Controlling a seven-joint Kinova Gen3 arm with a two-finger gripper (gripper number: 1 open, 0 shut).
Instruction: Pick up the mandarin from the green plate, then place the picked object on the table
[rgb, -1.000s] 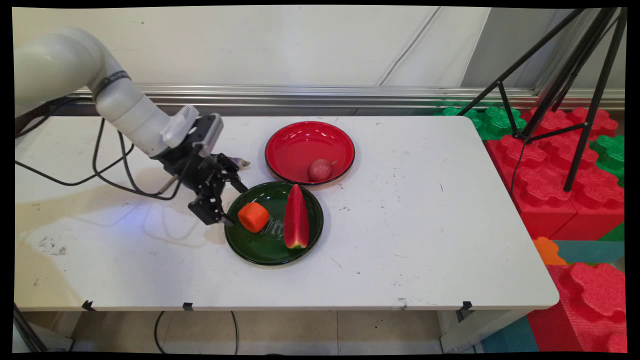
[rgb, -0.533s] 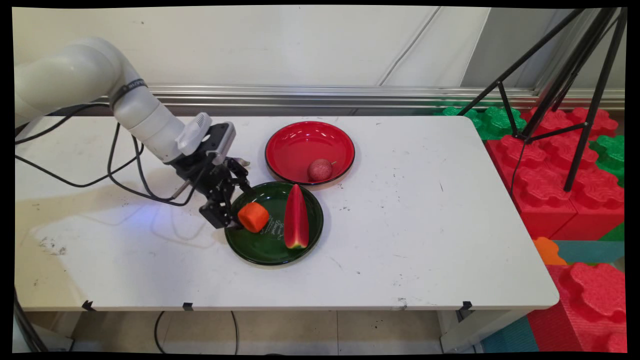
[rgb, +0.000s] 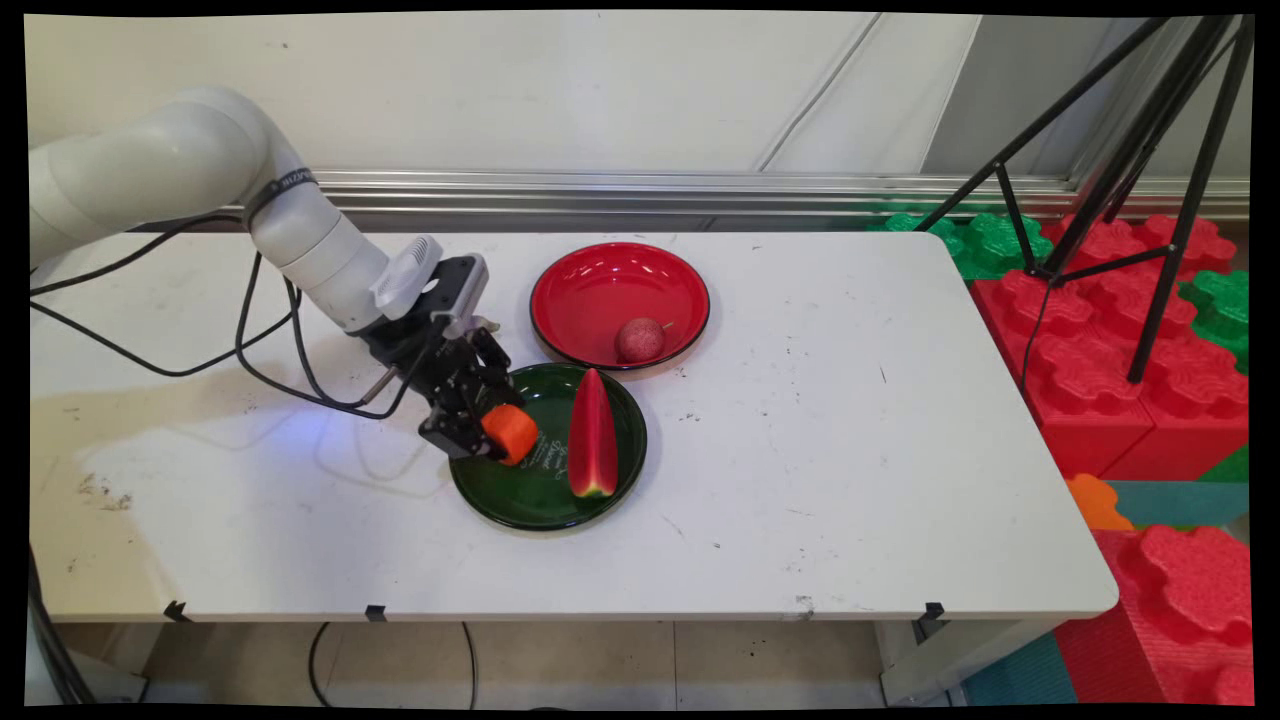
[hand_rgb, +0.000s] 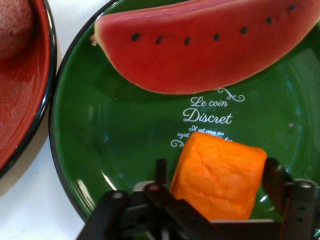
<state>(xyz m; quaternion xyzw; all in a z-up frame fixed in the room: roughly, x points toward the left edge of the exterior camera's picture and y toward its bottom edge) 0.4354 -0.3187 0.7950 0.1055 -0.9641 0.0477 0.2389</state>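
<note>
My black gripper (rgb: 494, 430) hangs low over the left side of a dark green plate (rgb: 540, 502), closing. Its fingers straddle an orange foam chunk (rgb: 513, 433) lying on that plate. In the hand view the orange chunk (hand_rgb: 217, 175) sits between the two fingers (hand_rgb: 278, 183), close to both, inside the gripper (hand_rgb: 220, 176). A red watermelon slice (rgb: 592, 435) with a green rind lies on the same plate to the right of the chunk. In the hand view the slice (hand_rgb: 200, 55) lies beyond the chunk on the green plate (hand_rgb: 100, 135).
A red bowl (rgb: 600, 285) stands just behind the green plate and holds a small reddish round fruit (rgb: 640, 340). Its rim (hand_rgb: 46, 100) almost touches the plate. Black cables hang from the arm at the left. A black tripod and red and green foam blocks stand off the table's right end.
The arm has moved right and forward, bringing the gripper from beside the plate's left rim onto the orange chunk. Plate, slice and bowl have stayed put.
</note>
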